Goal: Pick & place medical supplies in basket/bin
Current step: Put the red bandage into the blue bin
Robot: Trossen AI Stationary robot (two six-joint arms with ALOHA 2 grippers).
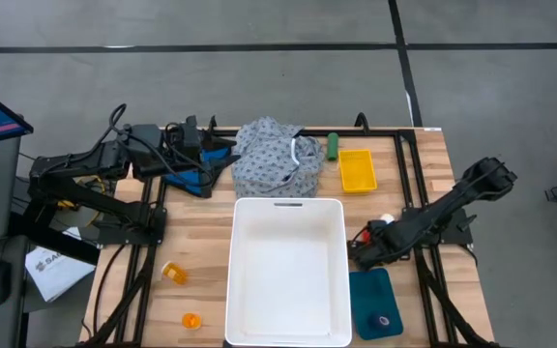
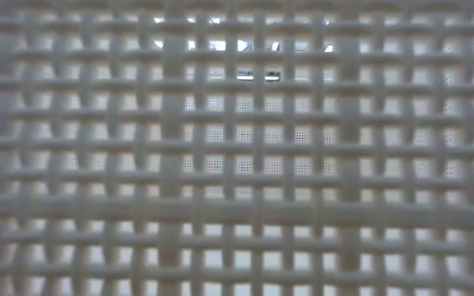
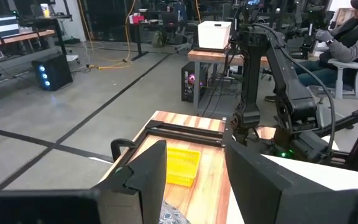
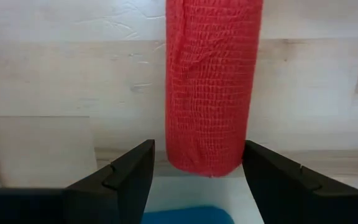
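A white basket [image 1: 288, 271] sits at the middle of the wooden surface [image 1: 201, 232] with nothing visible inside it, as the right hand [image 1: 364, 251] lies low just to its right, fingers parted on either side of a red cylinder [image 4: 213, 81] wrapped in gauze-like mesh. The fingers [image 4: 123, 171] flank the roll's end with gaps on both sides and are not yet pressing it, so nothing is held.

The left hand [image 1: 222, 153] reaches over the far left of the surface beside a grey-white dotted garment [image 1: 277, 159], its fingers [image 3: 145, 177] partly open and empty.

Other supplies wait: a green cylinder [image 1: 333, 146] next to a yellow tray [image 1: 357, 170] at the far side, two orange pill bottles [image 1: 175, 274] at the near left, and a purple cylinder [image 1: 384, 320] on a teal tray [image 1: 367, 290] at the near right.

To take the red roll cleanly, the right hand should probably push further along it so the fingers close on its body, not its tip, and squeeze gently, since the wrap looks soft, then lift clear of the basket wall before moving left.

The table-level camera shows only the basket's lattice. From above, the arm covers most of the red roll, and its far end is cut off in the wrist view.
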